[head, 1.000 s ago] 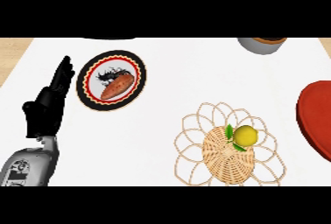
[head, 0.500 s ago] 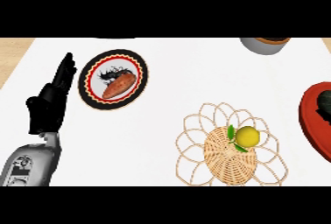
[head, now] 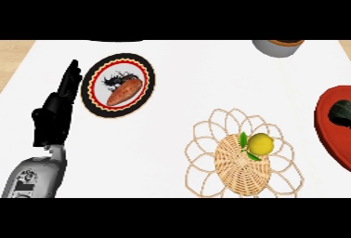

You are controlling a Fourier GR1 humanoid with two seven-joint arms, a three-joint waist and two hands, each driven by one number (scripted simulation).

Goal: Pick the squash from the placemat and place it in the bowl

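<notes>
A dark green lump (head: pixel 340 111), which may be the squash, shows at the right edge over a red round bowl (head: pixel 328 135); the view's edge cuts both off. I cannot tell whether it rests there or is held. A woven wicker placemat (head: pixel 205 153) lies at lower centre with a yellow fruit with green leaves (head: pixel 260 143) on it. My left hand (head: pixel 53 116) stands at the far left, open, fingers straight up, holding nothing. My right hand shows nowhere.
A black-rimmed plate (head: pixel 147 81) beside the left hand carries an orange-red vegetable (head: pixel 125 91). A grey cup (head: pixel 277 48) stands at the top right. The wooden counter edge (head: pixel 12 58) runs along the upper left.
The dark green lump was absent one second ago, appeared over the red bowl half a second ago and is still there. The left hand has barely moved.
</notes>
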